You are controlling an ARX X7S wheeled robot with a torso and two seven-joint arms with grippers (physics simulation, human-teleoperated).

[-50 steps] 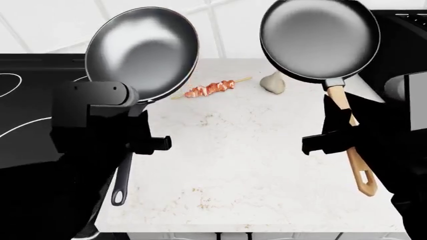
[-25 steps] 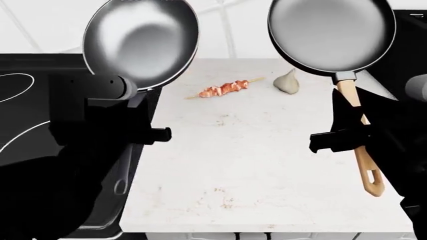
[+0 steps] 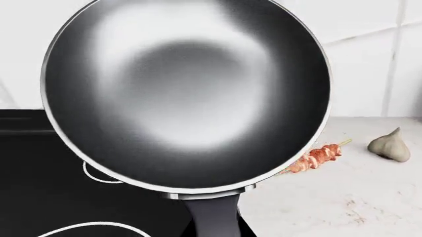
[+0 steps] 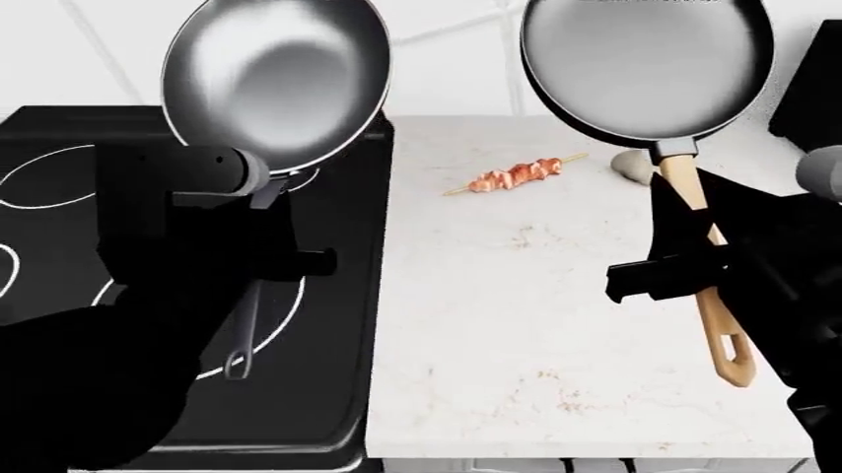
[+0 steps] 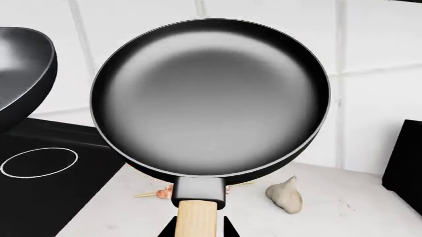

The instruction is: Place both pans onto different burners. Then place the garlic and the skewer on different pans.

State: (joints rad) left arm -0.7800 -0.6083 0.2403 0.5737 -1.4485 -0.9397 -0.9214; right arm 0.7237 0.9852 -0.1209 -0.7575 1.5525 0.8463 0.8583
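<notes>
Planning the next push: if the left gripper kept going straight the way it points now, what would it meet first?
Probably the white tiled wall. The left gripper holds the deeper pan raised ahead of it, so the pan's rim would likely touch first. Depth is unclear; the stovetop lies below that line.

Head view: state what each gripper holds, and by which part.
Left gripper holds the deeper pan by its black handle; right gripper holds the shallower pan by its wooden handle.

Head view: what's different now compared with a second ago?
The view swung left: the black glass stovetop now fills the left side, and the meat skewer and garlic bulb slid right. Both claws kept the deep black pan and wooden-handled pan raised.
</notes>
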